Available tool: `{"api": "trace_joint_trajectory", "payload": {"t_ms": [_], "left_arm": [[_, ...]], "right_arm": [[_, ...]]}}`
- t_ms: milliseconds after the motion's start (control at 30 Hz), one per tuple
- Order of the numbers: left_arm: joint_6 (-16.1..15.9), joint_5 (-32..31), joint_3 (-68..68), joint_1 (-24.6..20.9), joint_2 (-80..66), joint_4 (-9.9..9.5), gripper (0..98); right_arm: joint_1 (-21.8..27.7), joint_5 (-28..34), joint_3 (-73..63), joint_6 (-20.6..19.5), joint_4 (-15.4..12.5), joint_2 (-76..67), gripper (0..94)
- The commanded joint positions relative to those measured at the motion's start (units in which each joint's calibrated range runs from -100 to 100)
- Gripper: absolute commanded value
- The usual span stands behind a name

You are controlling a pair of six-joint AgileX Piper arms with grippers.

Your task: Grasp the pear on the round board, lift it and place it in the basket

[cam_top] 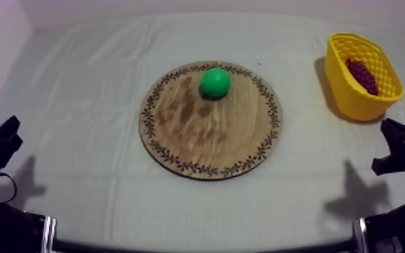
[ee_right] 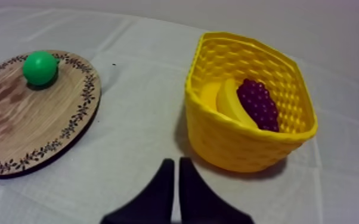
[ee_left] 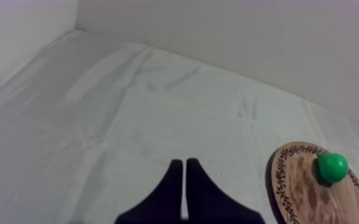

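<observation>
The green pear [cam_top: 215, 82] stands on the far part of the round wooden board [cam_top: 212, 138] in the middle of the table. The yellow basket [cam_top: 363, 101] is at the far right, apart from the board. My left gripper [cam_top: 3, 134] rests low at the left edge and my right gripper [cam_top: 397, 145] is raised at the right edge, both far from the pear. In the left wrist view my left gripper [ee_left: 183, 162] is shut on nothing, with the board [ee_left: 307, 190] and pear [ee_left: 333, 167] off to its side. My right gripper [ee_right: 174, 161] is shut too, just in front of the basket [ee_right: 241, 143], with the pear [ee_right: 40, 67] on the board [ee_right: 21, 119] off to its left.
A bunch of dark grapes [cam_top: 362, 75] lies in the basket; the right wrist view shows the grapes [ee_right: 258, 104] next to a banana [ee_right: 229, 101]. Bare cloth surrounds the board. Walls close in at the back and left.
</observation>
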Motion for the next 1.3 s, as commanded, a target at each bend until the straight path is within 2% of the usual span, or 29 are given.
{"api": "trace_joint_trajectory", "payload": {"t_ms": [0, 633, 867, 967, 1267], "left_arm": [[-0.01, -0.01, 0.0, 0.0, 0.0, 0.0, 0.1], [-0.01, -0.01, 0.0, 0.0, 0.0, 0.0, 0.1], [-0.01, -0.01, 0.0, 0.0, 0.0, 0.0, 0.1], [-0.01, -0.01, 0.0, 0.0, 0.0, 0.0, 0.1], [-0.01, -0.01, 0.0, 0.0, 0.0, 0.0, 0.1]], "right_arm": [[-0.02, 0.07, 0.02, 0.0, -0.02, -0.04, 0.5], [-0.02, 0.07, 0.02, 0.06, -0.02, -0.04, 0.7], [0.85, 0.07, 0.02, 2.89, -0.06, -0.04, 1.7], [0.94, 0.07, 0.02, 2.67, -0.06, -0.04, 0.9], [1.39, -4.44, -2.27, 3.1, -0.85, 1.1, 0.5]]}}
